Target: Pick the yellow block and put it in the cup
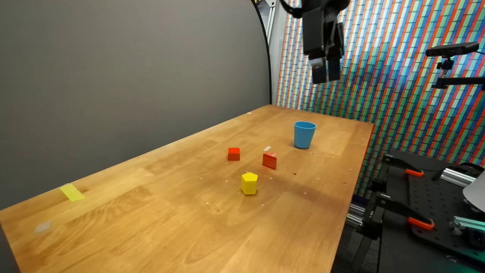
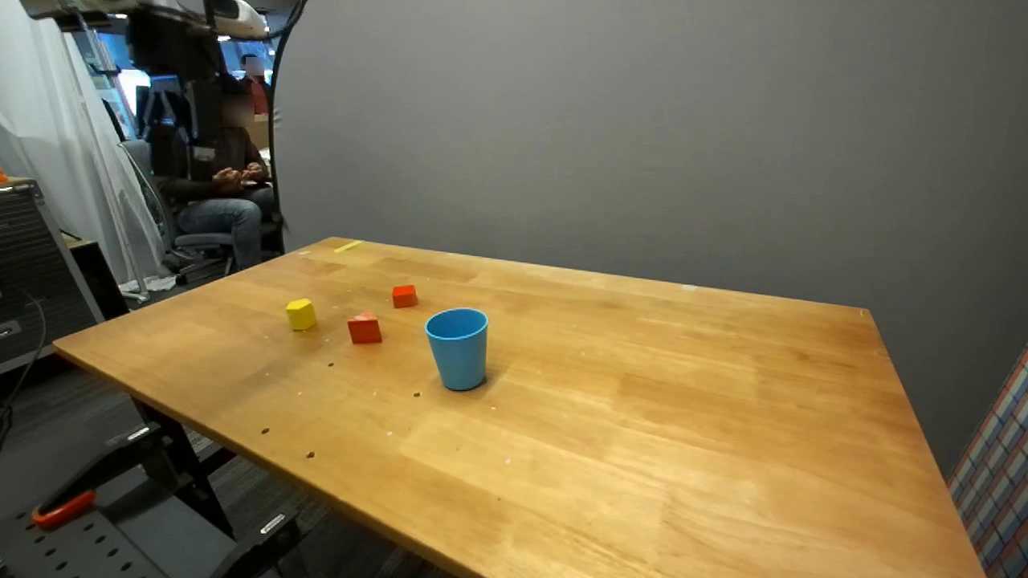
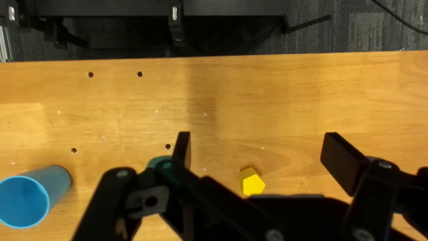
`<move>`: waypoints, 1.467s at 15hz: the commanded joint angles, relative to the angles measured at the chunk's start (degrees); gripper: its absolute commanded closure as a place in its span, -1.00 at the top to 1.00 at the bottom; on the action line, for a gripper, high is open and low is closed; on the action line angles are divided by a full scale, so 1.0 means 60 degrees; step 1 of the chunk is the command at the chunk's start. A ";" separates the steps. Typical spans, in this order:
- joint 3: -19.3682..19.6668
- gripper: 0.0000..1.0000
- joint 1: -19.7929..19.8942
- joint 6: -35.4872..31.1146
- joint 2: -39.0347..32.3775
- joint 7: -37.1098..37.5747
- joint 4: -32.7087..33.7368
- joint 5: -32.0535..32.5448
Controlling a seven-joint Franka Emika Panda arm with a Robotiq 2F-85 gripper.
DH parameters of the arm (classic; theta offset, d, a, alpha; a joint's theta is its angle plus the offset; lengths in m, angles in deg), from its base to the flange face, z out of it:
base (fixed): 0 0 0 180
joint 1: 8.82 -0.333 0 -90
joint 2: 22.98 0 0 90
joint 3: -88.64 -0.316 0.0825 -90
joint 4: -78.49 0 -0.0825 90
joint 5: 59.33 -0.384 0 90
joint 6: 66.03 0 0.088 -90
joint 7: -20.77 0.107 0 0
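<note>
Nearest in the wrist view, the gripper reaches across the lower half of the frame, its black fingers standing wide apart. Past them, in the lower middle, the yellow block stands on the wooden table, showing in the gap with its five-sided face upward. The cup, light blue, is at the lower left, mouth up. Farther down, grey floor shows along the top edge.

In an exterior view, the yellow block is just below the middle of the frame. Behind it come a red wedge-like block, a little to the right, then a red block, slightly left. The cup stands upright farther back, right of centre and well apart from the yellow block. The gripper hangs high over the table at the top of the frame. Farthest off, a striped multicoloured backdrop fills the upper right.
</note>
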 commanded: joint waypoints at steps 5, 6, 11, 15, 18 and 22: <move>-0.0030 1.00 -0.0887 -0.1650 -0.4928 0.1388 0.2993 0.2360; 0.0181 1.00 -0.1064 -0.1801 -0.5508 0.1628 0.3443 0.2820; 0.0978 1.00 -0.1655 -0.1957 -0.7406 0.1562 0.5248 0.3076; 0.1219 1.00 -0.1560 -0.1903 -0.8144 0.1263 0.5982 0.2594; 0.1195 1.00 -0.1366 -0.2044 -0.8239 0.1209 0.5859 0.1966; 0.1155 1.00 -0.1243 -0.2223 -0.8275 0.1253 0.5435 0.1176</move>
